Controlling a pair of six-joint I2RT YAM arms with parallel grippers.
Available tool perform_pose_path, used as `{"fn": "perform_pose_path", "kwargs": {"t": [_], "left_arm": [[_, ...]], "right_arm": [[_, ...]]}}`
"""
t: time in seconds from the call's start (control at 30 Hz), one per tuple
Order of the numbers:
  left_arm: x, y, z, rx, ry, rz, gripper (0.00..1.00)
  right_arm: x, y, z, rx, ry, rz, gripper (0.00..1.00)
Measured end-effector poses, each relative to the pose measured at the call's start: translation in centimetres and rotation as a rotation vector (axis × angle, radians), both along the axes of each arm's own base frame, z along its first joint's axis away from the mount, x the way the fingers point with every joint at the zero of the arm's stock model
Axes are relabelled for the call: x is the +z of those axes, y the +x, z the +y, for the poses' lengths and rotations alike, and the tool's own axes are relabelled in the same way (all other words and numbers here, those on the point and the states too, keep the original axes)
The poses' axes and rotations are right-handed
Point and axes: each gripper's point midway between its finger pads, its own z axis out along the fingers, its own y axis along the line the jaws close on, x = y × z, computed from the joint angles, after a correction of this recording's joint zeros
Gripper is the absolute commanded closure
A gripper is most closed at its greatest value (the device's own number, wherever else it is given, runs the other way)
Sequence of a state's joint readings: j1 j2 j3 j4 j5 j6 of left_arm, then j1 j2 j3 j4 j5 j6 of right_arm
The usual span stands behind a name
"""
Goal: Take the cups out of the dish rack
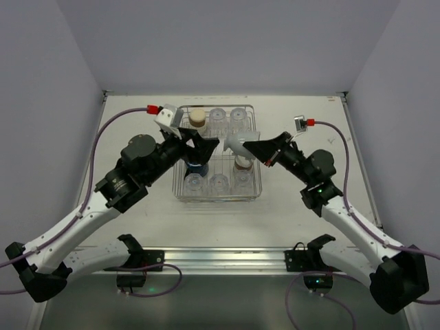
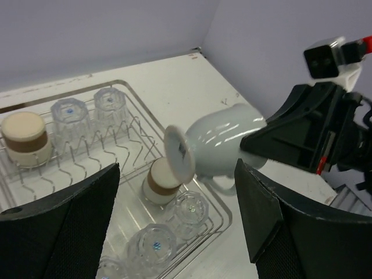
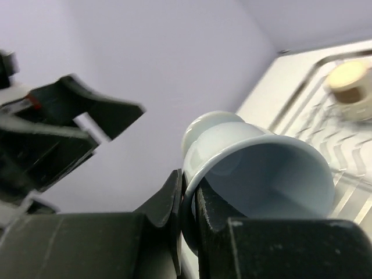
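Right gripper pinches the pale blue-grey cup by its rim, holding it clear above the dish rack prongs; left gripper hovers, jaws wide.

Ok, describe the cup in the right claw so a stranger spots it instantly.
Find the central wire dish rack. Above its right half, the right claw holds a pale blue-grey cup tipped sideways. Unlike the clear glasses and brown-banded cups below, it is lifted.
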State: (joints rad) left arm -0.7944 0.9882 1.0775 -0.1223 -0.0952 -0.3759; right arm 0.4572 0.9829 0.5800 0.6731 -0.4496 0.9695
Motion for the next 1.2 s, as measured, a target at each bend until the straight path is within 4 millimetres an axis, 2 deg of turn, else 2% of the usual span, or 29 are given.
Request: {"fn": "perform_pose_path", "kwargs": {"t": [0.17,0.23,0.33,0.43,0.57,0.7,0.87,1.0,1.2], "left_arm": [[-0.1,-1.3,4.3,0.105,0.065,-0.019,0.11],[-1.3,-1.6,5.6,0.138,0.109,-0.003,0.03],[-3.4,-1.7,6.8,0.173,0.18,0.027,0.01],[-6.4,-1.5,7.7,0.207,0.263,0.064,0.0],[-10.6,-1.6,8.7,0.23,0.371,0.118,0.0],[-11.9,-1.5,8.8,0.23,0.407,0.134,0.0],[-12.9,-1.2,8.4,0.215,0.444,0.148,0.0],[-13.5,-1.1,8.5,0.209,0.453,0.162,0.0],[-14.5,-0.3,8.6,0.211,0.468,0.193,0.0]], "right_arm": [[1.5,3.5,-3.1,-0.234,-0.258,-0.017,1.0],[1.3,5.4,-4.9,-0.326,-0.382,0.004,1.0],[0.4,8.3,-7.4,-0.43,-0.562,0.064,1.0],[-2.0,11.4,-9.9,-0.499,-0.75,0.16,1.0],[-7.4,14.7,-12.7,-0.518,-0.966,0.33,1.0],[-13.7,17.5,-14.3,-0.465,-1.124,0.503,1.0],[-19.6,20.0,-14.8,-0.395,-1.229,0.623,1.0],[-22.0,20.2,-14.8,-0.351,-1.276,0.672,1.0],[-23.0,22.1,-15.3,-0.36,-1.334,0.671,1.0]]}}
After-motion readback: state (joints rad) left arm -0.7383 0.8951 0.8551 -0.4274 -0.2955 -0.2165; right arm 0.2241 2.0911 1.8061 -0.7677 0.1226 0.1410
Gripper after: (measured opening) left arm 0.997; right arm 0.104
